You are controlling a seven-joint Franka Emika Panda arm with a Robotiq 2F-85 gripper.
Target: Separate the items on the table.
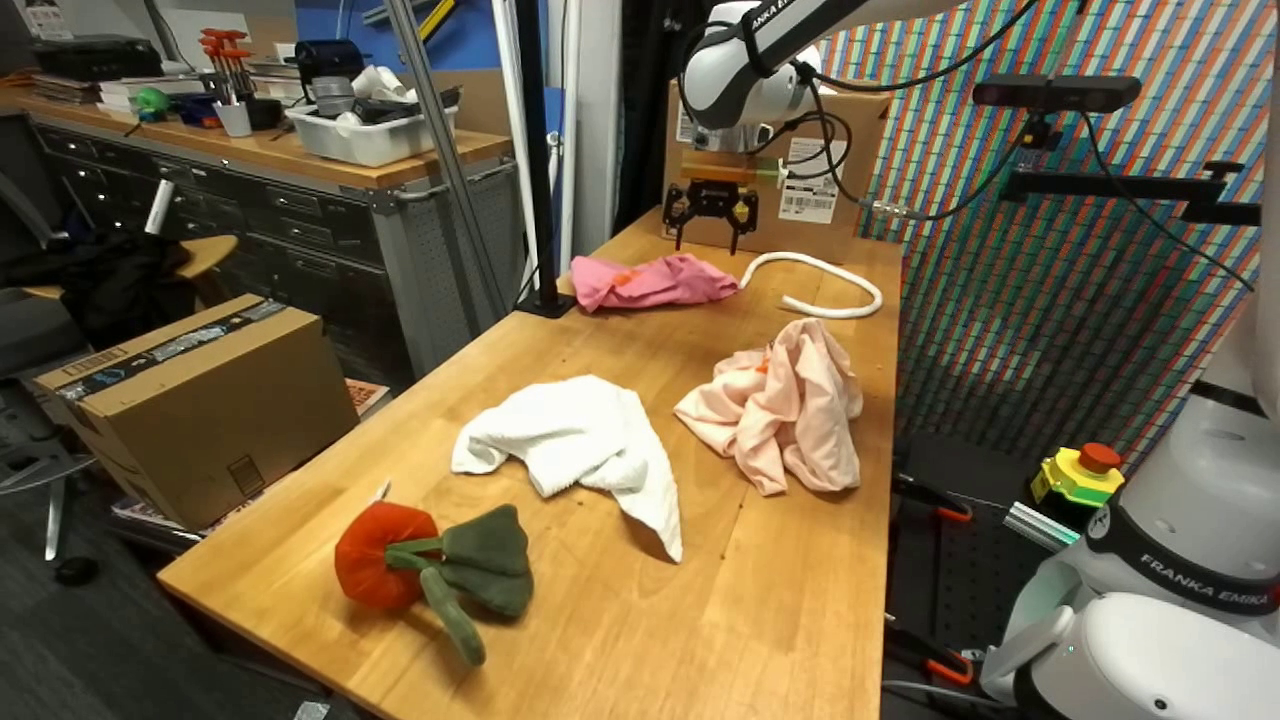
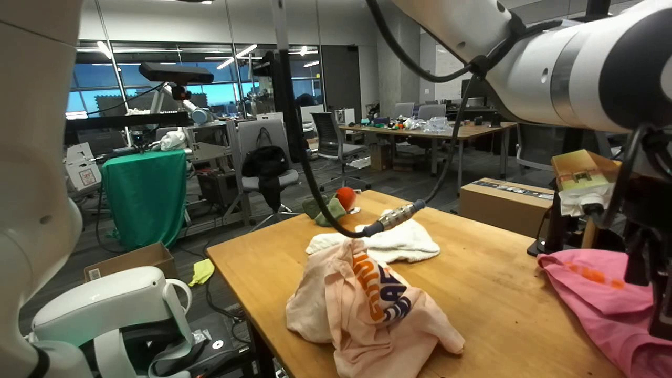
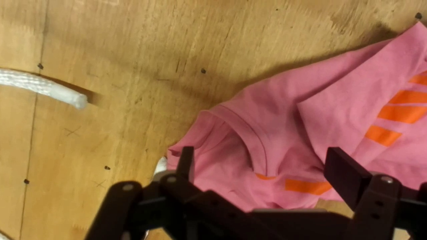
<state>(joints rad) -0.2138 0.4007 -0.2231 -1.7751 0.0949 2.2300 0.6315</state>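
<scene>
Several soft items lie spread apart on the wooden table [image 1: 780, 600]. At its far end in an exterior view is the crumpled pink cloth [image 1: 655, 285] with orange print. A rumpled peach cloth [image 1: 790, 420] sits by the robot-side edge; its lettering [image 2: 373, 286] shows in an exterior view. The white cloth [image 1: 590, 430] lies mid-table, and the red-orange and dark green soft piece [image 1: 485, 560] is near the close corner. My gripper [image 1: 706, 247] hovers over the pink cloth. In the wrist view the open gripper [image 3: 260, 151] has only that cloth beneath its spread fingers, nothing held.
A white cord [image 1: 870, 298] curves beside the pink cloth. Behind the gripper stands a cardboard box [image 1: 850, 165] at the table's far end. A black post [image 1: 541, 180] rises from the table's long edge. From the arm hangs a cable with a metal connector [image 2: 396, 216].
</scene>
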